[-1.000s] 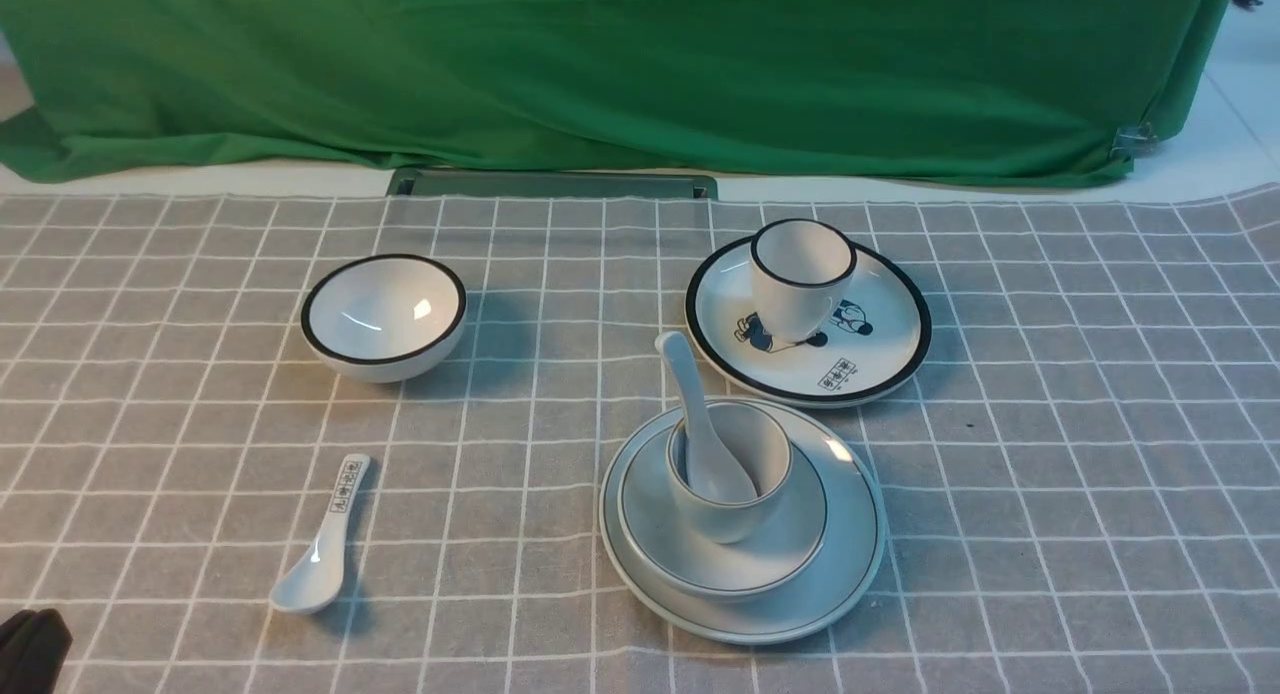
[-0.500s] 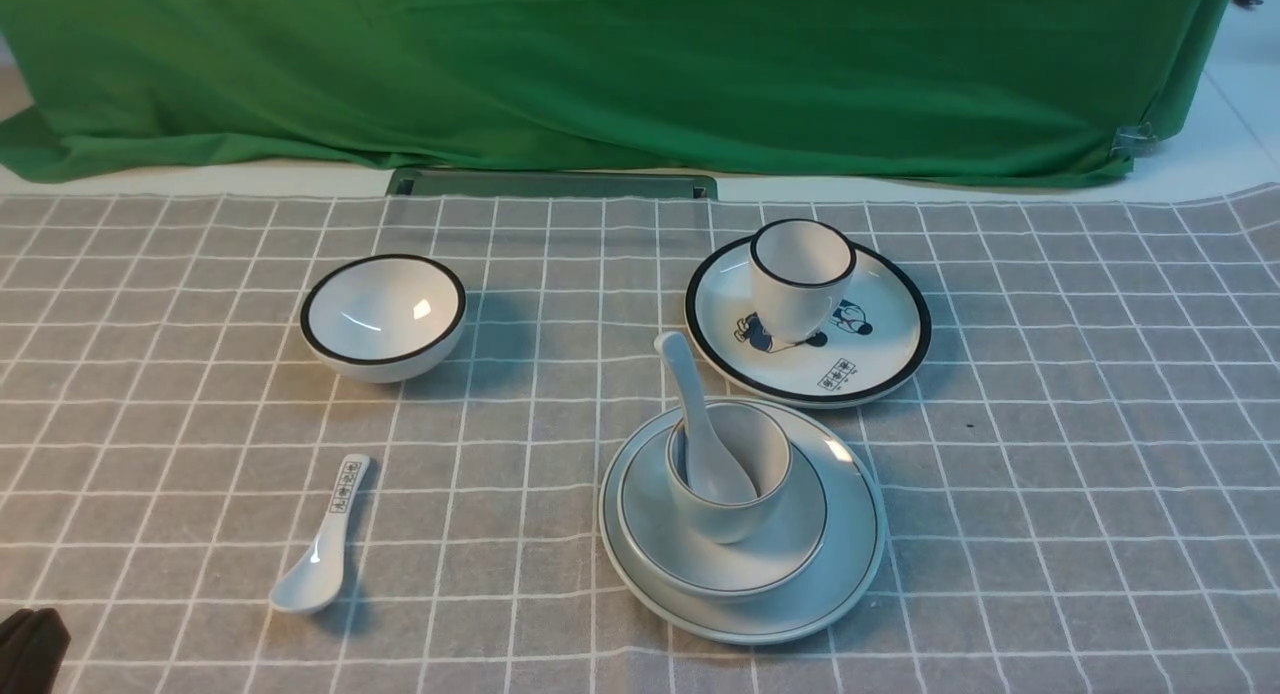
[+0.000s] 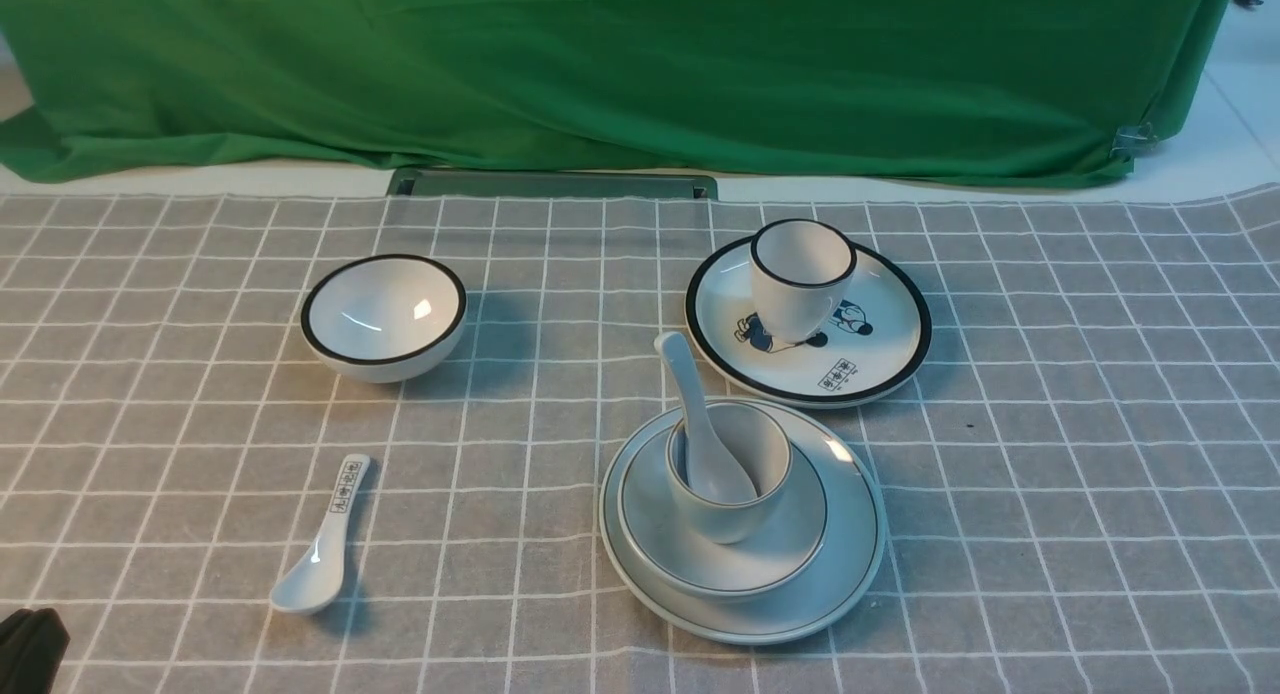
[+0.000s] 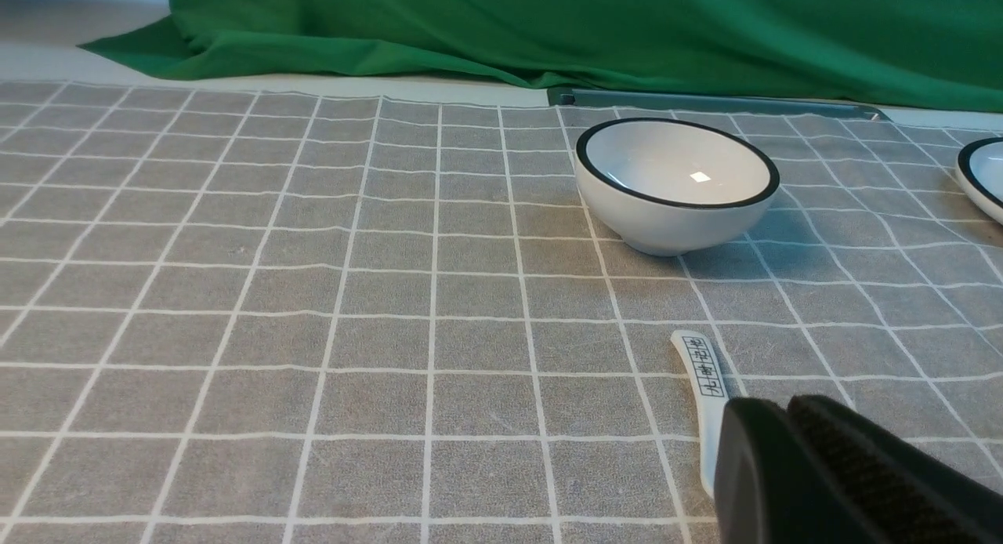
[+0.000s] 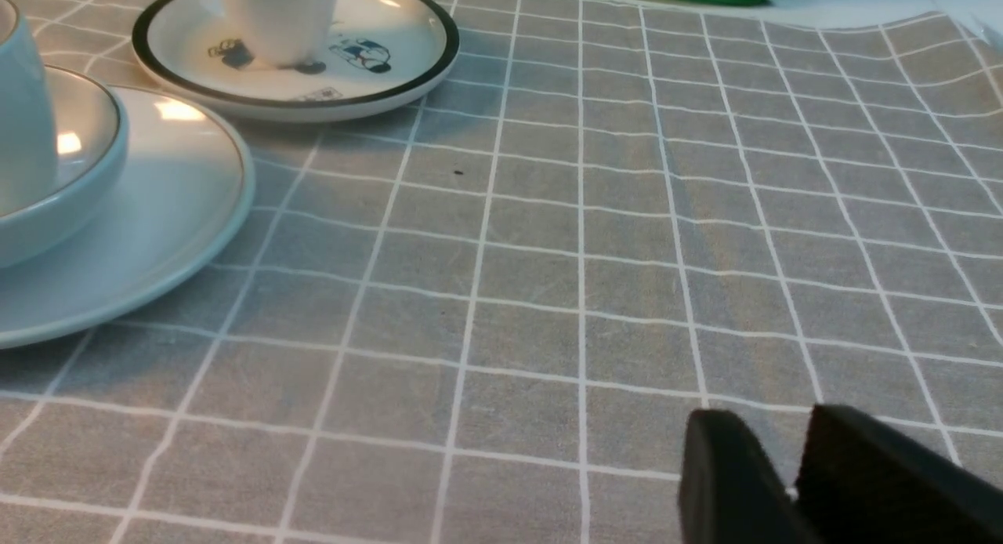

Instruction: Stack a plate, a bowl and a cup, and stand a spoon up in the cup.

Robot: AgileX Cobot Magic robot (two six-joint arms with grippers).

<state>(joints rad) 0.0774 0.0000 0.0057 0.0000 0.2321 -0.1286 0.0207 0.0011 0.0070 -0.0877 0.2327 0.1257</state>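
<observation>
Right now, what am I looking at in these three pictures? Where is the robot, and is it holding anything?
The robot has two arms, each ending in a black gripper, and each picture comes from one of its cameras. The big picture looks forward from between the arms. The other two come from cameras on the wrists, so you only see the black tips: the left gripper, shut, and the right gripper, slightly apart. Neither holds anything.

On the grey checked tablecloth is a stack: a large pale white plate, a pale white bowl on it, a small pale white cup in the bowl, and a plain white ceramic spoon standing in the cup.

Other dishes sit around: a black-rimmed bowl, a black-rimmed cartoon plate carrying a black-rimmed cup, and a white spoon with black characters.
</observation>
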